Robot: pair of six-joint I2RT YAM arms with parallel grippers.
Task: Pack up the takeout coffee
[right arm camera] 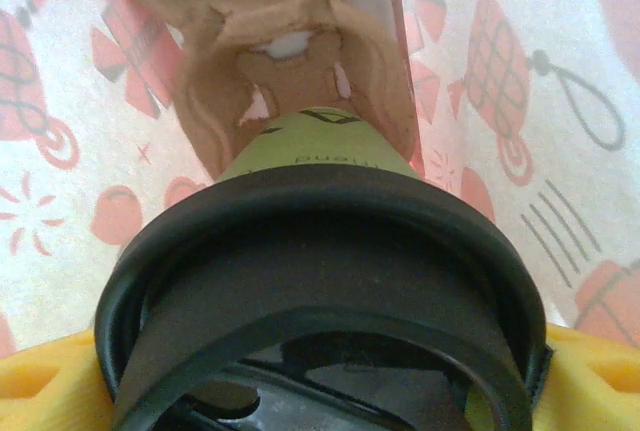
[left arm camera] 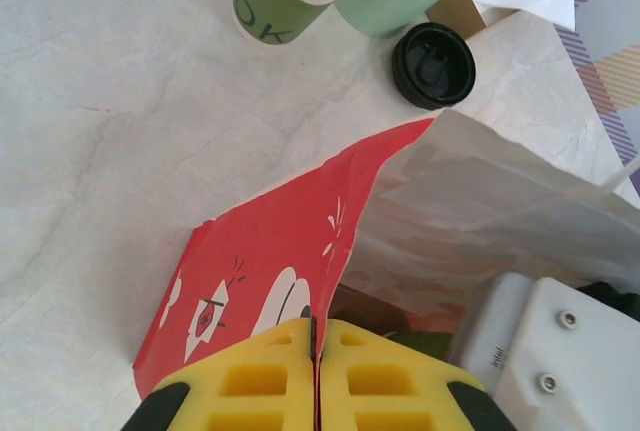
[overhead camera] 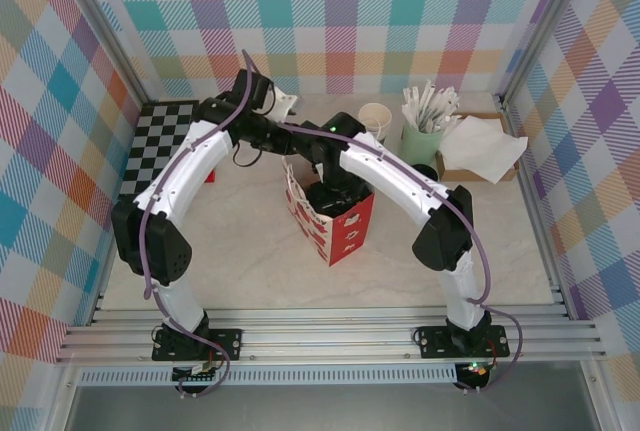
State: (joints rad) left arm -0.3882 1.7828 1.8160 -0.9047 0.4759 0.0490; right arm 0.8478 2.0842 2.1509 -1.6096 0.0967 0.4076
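Left gripper (left arm camera: 316,351) pinches the bag (left arm camera: 260,261) rim, fingers (left arm camera: 255,383) pressed together. Right gripper (right arm camera: 320,381) clasps a cup (right arm camera: 310,241) inside the bag — upright, its axis pointing straight down at the carrier (right arm camera: 250,71) slot beneath. Other cups stand stacked behind the bag.

My left arm (overhead camera: 185,176) and right arm (overhead camera: 400,176), flanking the red bag (overhead camera: 345,231), are white shells with black joints, a purple cable (overhead camera: 150,251) along each; finger pads (left arm camera: 270,346) are yellow (silver screws (left arm camera: 567,320) dot one white housing).
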